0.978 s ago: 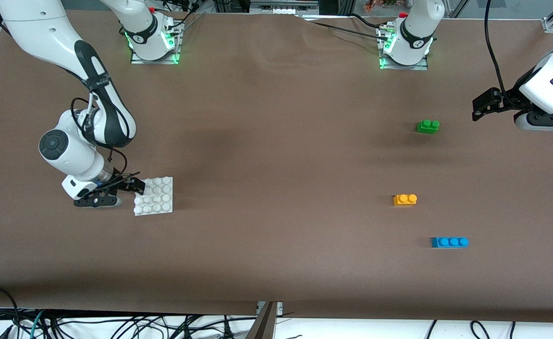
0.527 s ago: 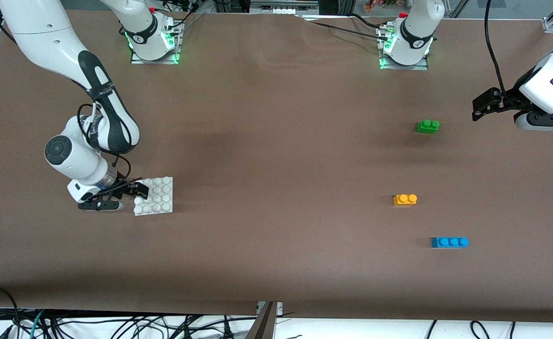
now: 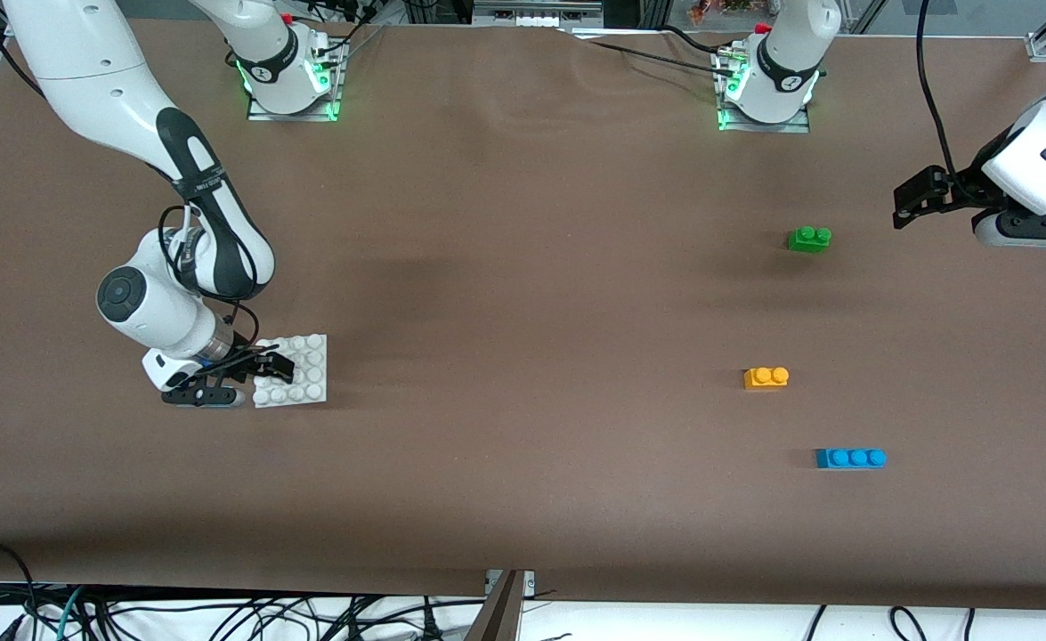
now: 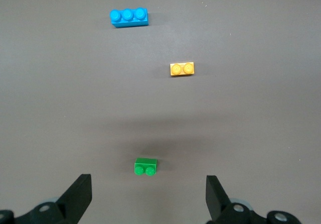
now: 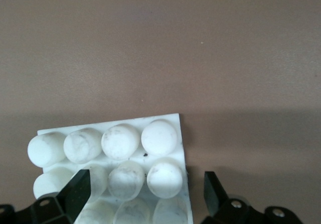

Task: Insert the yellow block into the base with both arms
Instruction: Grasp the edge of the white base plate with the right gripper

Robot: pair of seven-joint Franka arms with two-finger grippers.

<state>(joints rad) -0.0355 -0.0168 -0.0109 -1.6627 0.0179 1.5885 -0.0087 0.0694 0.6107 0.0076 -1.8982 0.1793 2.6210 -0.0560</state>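
Note:
The white studded base (image 3: 302, 372) lies on the table toward the right arm's end. My right gripper (image 3: 262, 375) stands open and low at its edge. In the right wrist view the base (image 5: 159, 136) fills the foreground, and the right gripper (image 5: 146, 190) straddles its corner: one finger is over the studs, the other just off the rim. The yellow block (image 3: 766, 377) lies alone toward the left arm's end. My left gripper (image 3: 911, 199) hangs open and empty above the table, and the left arm waits. From the left gripper (image 4: 148, 199), the yellow block (image 4: 182, 69) is well clear.
A green two-stud brick (image 3: 809, 239) (image 4: 145, 167) lies farther from the front camera than the yellow block. A blue three-stud brick (image 3: 851, 458) (image 4: 129, 17) lies nearer. Brown cloth covers the table between the base and the bricks.
My right arm has slid toward the base, bringing its open gripper from beside the plate onto its edge. The left arm and all the bricks have not moved.

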